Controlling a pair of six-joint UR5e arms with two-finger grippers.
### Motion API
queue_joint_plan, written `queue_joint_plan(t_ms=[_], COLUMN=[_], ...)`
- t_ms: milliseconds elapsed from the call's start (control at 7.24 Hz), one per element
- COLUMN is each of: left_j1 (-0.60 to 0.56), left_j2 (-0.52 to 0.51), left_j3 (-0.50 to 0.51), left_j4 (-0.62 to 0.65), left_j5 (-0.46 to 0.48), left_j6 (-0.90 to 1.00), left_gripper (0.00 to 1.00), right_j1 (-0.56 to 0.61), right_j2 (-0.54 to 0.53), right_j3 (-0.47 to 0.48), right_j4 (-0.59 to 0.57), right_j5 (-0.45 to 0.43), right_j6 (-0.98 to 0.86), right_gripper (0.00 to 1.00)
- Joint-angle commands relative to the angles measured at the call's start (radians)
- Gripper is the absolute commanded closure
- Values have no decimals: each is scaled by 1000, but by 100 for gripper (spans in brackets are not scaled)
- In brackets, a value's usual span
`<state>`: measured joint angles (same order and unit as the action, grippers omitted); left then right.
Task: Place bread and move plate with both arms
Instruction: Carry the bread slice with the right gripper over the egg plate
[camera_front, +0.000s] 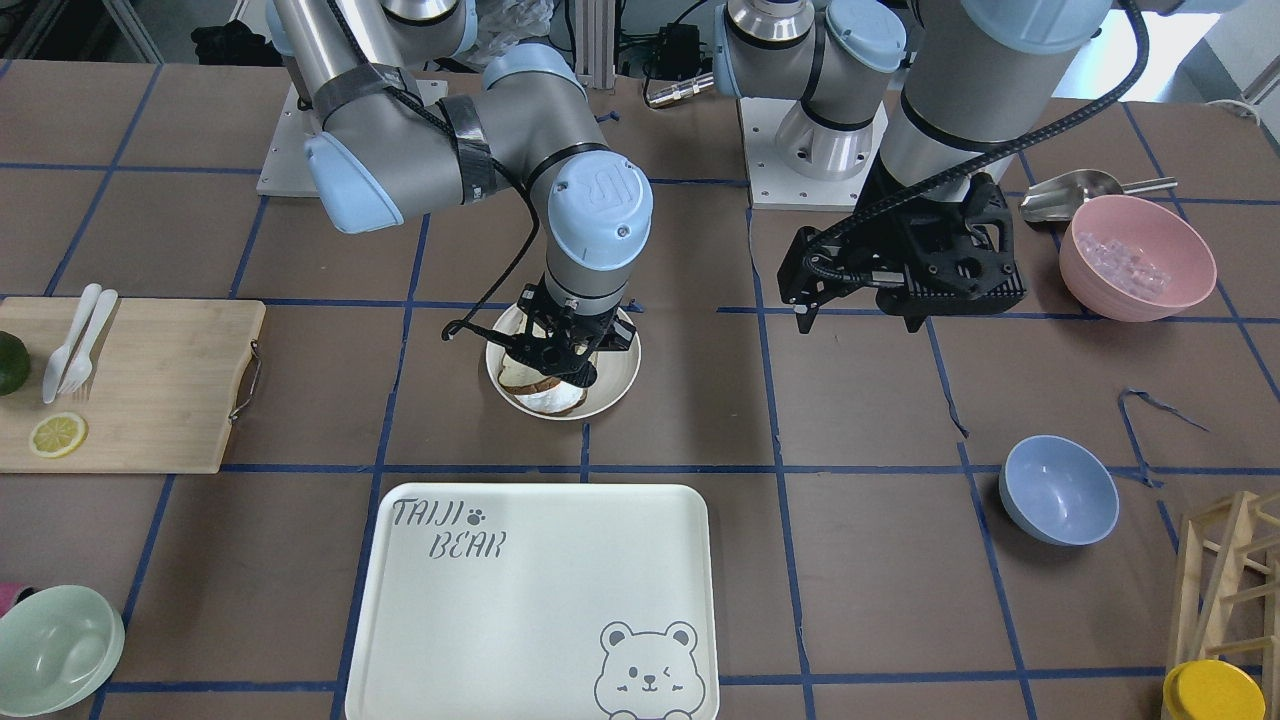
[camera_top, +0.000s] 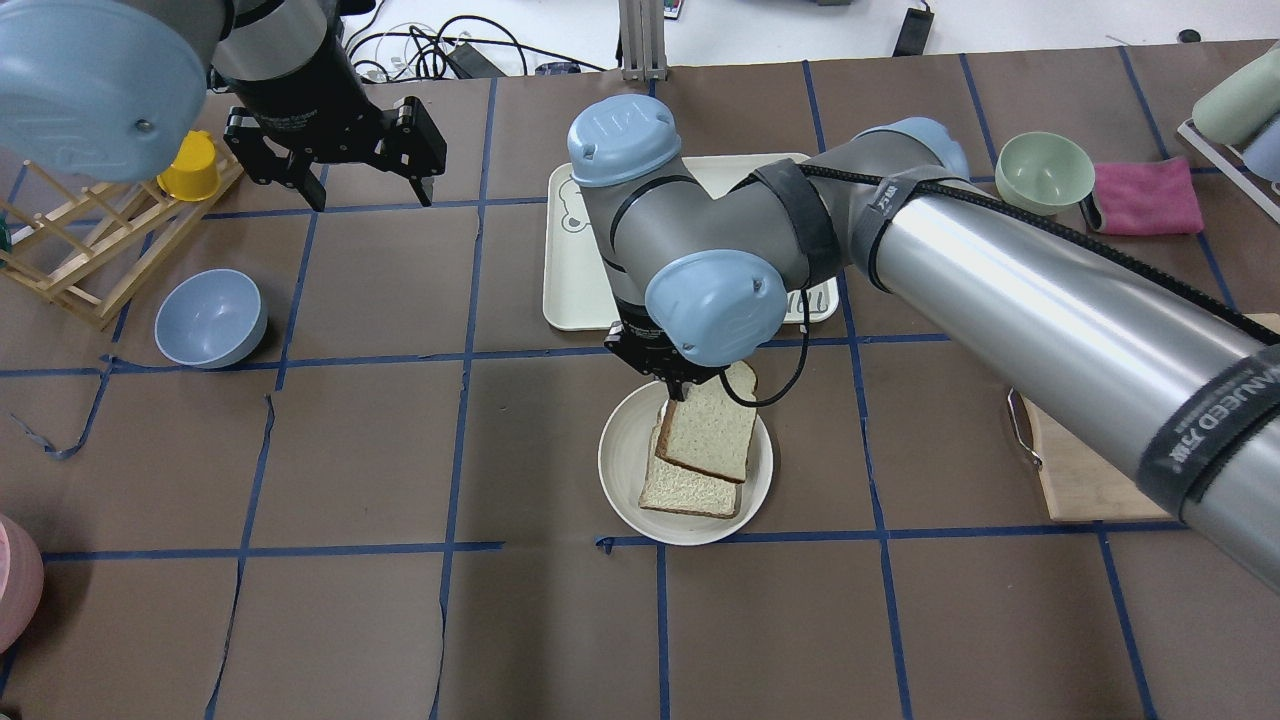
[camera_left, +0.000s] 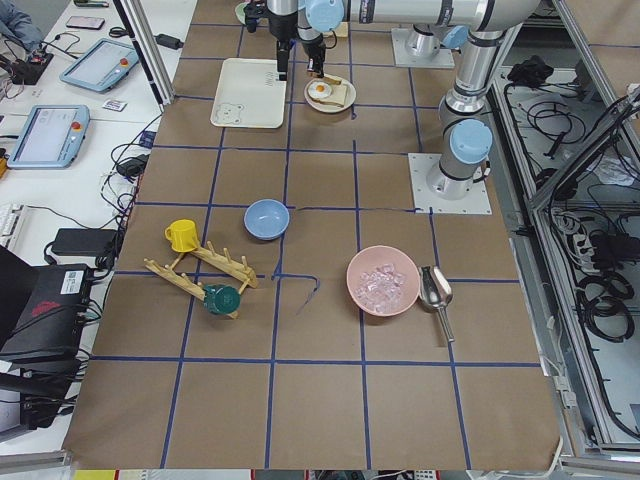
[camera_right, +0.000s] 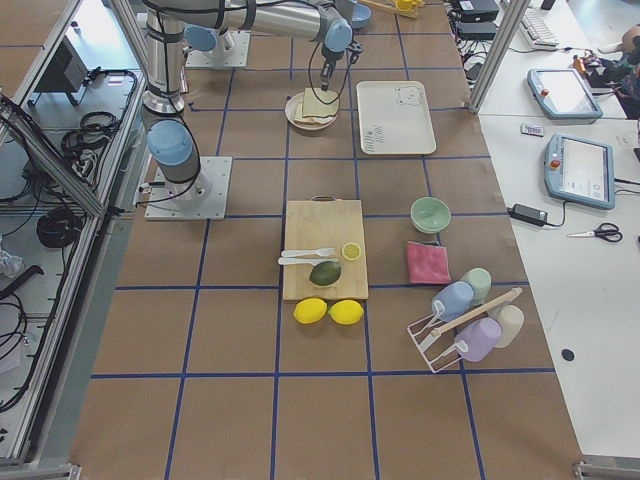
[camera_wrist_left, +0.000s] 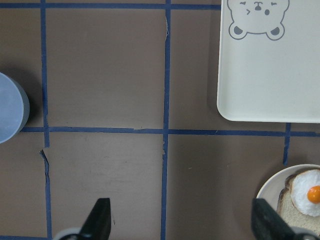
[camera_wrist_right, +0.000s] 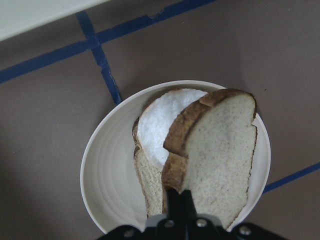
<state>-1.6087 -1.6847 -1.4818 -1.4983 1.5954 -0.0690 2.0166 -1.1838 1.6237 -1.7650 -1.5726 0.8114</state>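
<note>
Grip first: the black two-finger right gripper (camera_wrist_right: 180, 199) is pinched tight on one edge of the brown-crusted white bread slice (camera_wrist_right: 220, 150), holding it tilted over the round cream-white plate (camera_top: 618, 485). Under it on the plate lies a lower slice (camera_top: 688, 490) carrying a white fried egg (camera_wrist_right: 159, 125). The held slice overlaps this one but sits skewed toward the tray side. To finish well, I judge, the wrist should level the bread, line its crust up with the one below and sink until it rests. Only then should the fingers part, so the egg is not dragged. The left gripper (camera_wrist_left: 182, 227) hangs wide open and empty, well apart from the plate. The rectangular cream bear-printed tray (camera_front: 540, 620) lies near the plate. A round blue bowl (camera_top: 210, 318) and a bamboo cutting board (camera_front: 150, 380) stand well apart from it.
</note>
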Motion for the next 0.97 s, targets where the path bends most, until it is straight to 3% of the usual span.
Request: queue_joint_plan(t_ms=[0, 138, 829], left_j1=[0, 1, 1], left_j2=[-1, -1, 0], left_j3=[0, 0, 0], left_j4=[1, 1, 1], left_j5=[0, 0, 0], left_j6=[0, 0, 0], left_gripper=[0, 0, 0], right_j1=[2, 22, 39], right_j2=[10, 4, 45], right_j3=[2, 2, -2], right_j4=[50, 102, 20], right_j5=[6, 6, 9], right_j6=[-1, -1, 8], right_gripper=[100, 100, 100])
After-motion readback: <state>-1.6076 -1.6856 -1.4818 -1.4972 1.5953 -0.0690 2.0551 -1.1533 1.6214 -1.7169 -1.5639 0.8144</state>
